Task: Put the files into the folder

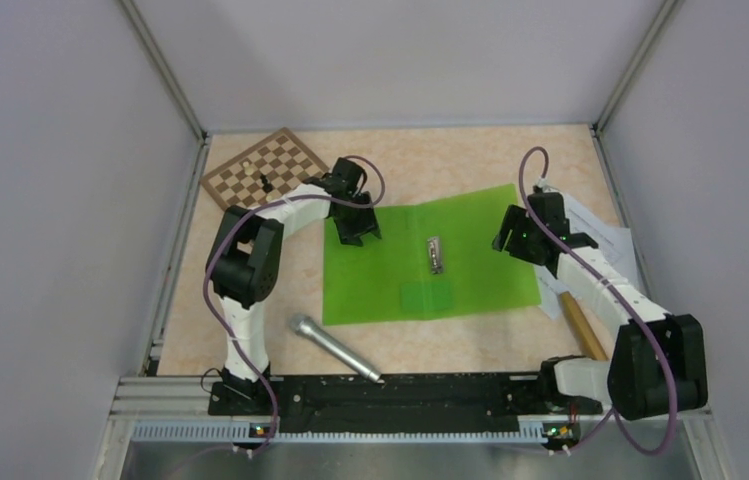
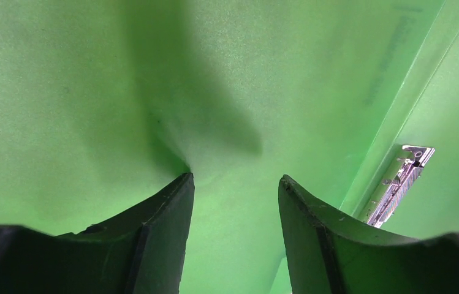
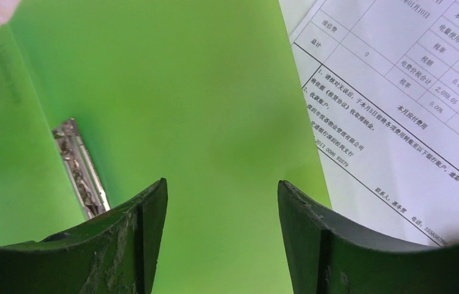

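Observation:
The green folder (image 1: 450, 240) lies open and flat in the middle of the table, with its metal clip (image 1: 435, 254) near the spine. My left gripper (image 1: 358, 236) is open, its tips down on the folder's left cover (image 2: 92, 92). My right gripper (image 1: 506, 243) is open and empty just above the right cover (image 3: 202, 92). The clip shows in both wrist views (image 2: 398, 180) (image 3: 79, 168). The files (image 1: 605, 235), white sheets printed with tables, lie at the folder's right edge, partly under my right arm. They also show in the right wrist view (image 3: 398, 92).
A brown checkered board (image 1: 265, 165) with a small dark piece sits at the back left. A silver microphone (image 1: 335, 346) lies near the front, left of centre. A wooden stick (image 1: 582, 325) lies beside the right arm. Grey walls enclose the table.

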